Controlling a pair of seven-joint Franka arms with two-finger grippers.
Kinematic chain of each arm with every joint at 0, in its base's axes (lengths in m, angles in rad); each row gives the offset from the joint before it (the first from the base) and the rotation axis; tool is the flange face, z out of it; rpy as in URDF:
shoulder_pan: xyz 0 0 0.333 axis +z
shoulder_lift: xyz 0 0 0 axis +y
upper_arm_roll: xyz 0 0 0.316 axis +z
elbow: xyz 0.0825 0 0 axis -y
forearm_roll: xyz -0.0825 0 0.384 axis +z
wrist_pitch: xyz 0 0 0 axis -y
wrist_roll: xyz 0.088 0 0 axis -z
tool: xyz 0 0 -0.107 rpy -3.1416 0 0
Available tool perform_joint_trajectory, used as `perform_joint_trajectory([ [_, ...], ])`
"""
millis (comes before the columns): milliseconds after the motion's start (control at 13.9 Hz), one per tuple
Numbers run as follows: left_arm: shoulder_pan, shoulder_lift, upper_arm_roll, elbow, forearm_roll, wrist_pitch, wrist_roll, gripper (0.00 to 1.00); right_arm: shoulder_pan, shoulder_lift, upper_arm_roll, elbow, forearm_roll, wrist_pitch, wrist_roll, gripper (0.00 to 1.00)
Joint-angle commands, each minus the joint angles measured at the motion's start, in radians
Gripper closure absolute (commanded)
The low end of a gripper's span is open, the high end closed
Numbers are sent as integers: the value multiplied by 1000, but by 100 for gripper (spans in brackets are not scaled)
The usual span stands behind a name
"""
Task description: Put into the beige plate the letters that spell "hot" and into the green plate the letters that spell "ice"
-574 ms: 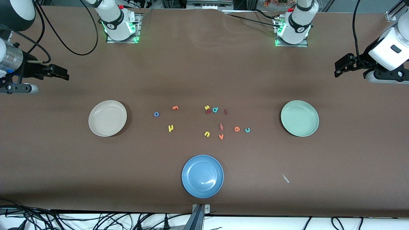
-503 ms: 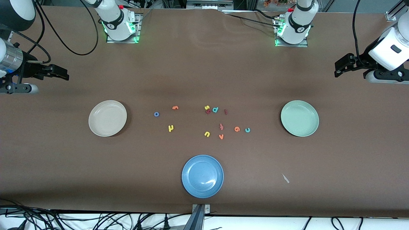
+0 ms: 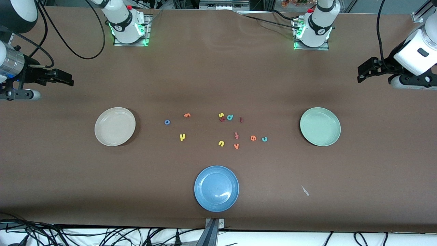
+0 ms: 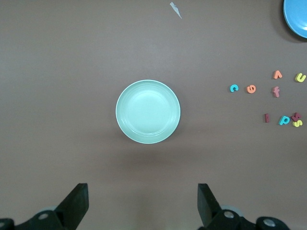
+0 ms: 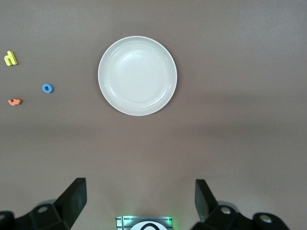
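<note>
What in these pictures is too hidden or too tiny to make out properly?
- Blue plate: in the left wrist view the picture's edge cuts most of it off.
- Dark red letter beside the yellow s: front view, too small and crowded to read its shape.
- Pale scrap on the table: too small to identify.
- Left pincer and right pincer: both open, but their bodies are cut off by the wrist views' edges.

my arms: glossy white shells, black joints
my bases: green lights glowing
my cables: black, looping
my jaws: black, wedge-shaped
</note>
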Motion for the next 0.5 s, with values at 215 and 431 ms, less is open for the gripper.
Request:
perform_joint_trajectory([
  [215, -2, 14, 3, 32, 20, -18, 18, 0, -3, 5, 2, 19, -16, -5, -11, 0],
  [431, 4, 16, 4, 32, -2, -18, 18, 0, -3, 5, 2, 19, -16, -5, -11, 0],
])
